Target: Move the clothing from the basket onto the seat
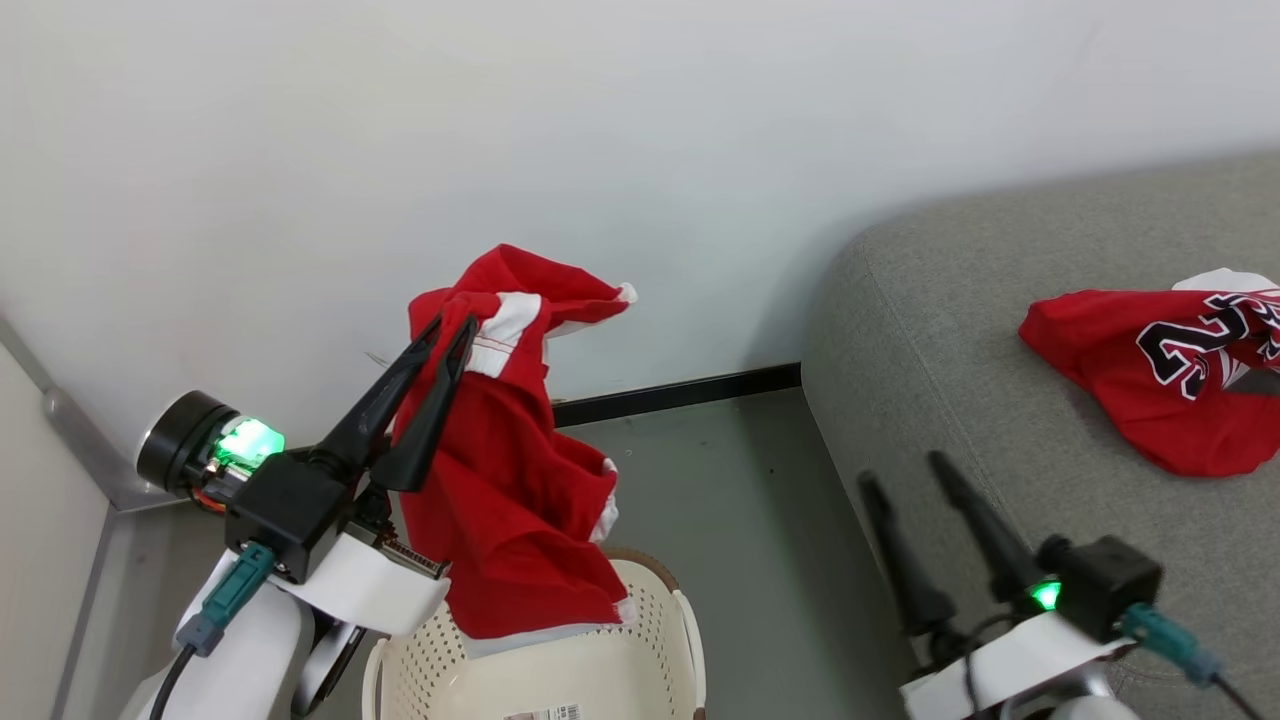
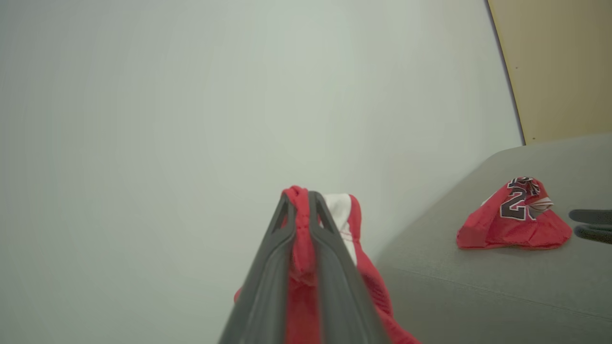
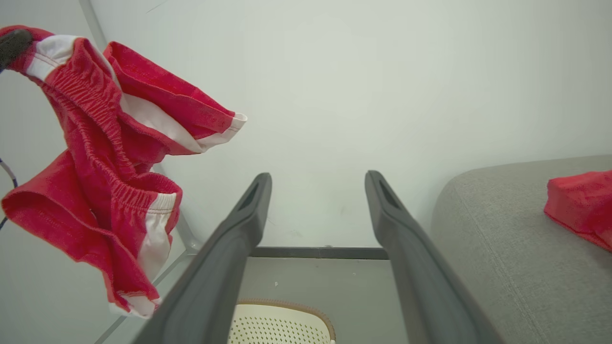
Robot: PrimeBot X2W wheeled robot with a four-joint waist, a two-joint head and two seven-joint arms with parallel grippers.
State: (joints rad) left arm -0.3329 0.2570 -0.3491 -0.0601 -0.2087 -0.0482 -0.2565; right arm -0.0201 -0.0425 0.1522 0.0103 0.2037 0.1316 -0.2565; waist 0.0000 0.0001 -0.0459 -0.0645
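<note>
Left jaws are almost closed and pinch the white-trimmed edge of a soft red garment with an elastic waistband (image 1: 510,480) (image 2: 300,258) (image 3: 95,143). Their two long dark fingers (image 1: 385,400) point up and to the right in the head view, in front of a pale wall (image 1: 640,150). The cloth goes between both fingers in the left wrist view and hangs down from them in loose folds. In the head view its lower hem lies in front of the back rim of a cream-white perforated plastic basket with a brown rim (image 1: 690,640) (image 3: 282,327). I cannot tell if the hem touches the rim. The basket stands on a grey floor (image 1: 740,500), near a black baseboard (image 1: 680,392), and a barcode sticker (image 1: 545,712) shows on its inside bottom.

Right jaws stand wide apart and hold nothing. Their fingers (image 1: 985,535) are over the left edge of a large grey-green woven-fabric seat with a rounded corner (image 1: 1000,350) (image 2: 478,286) (image 3: 502,239), to the right of the basket.

A second red garment, a crumpled jersey with black white-edged numbers (image 1: 1150,400) (image 2: 511,224) (image 3: 578,210), lies on the seat cushion, well apart from the basket and from the hanging garment.
</note>
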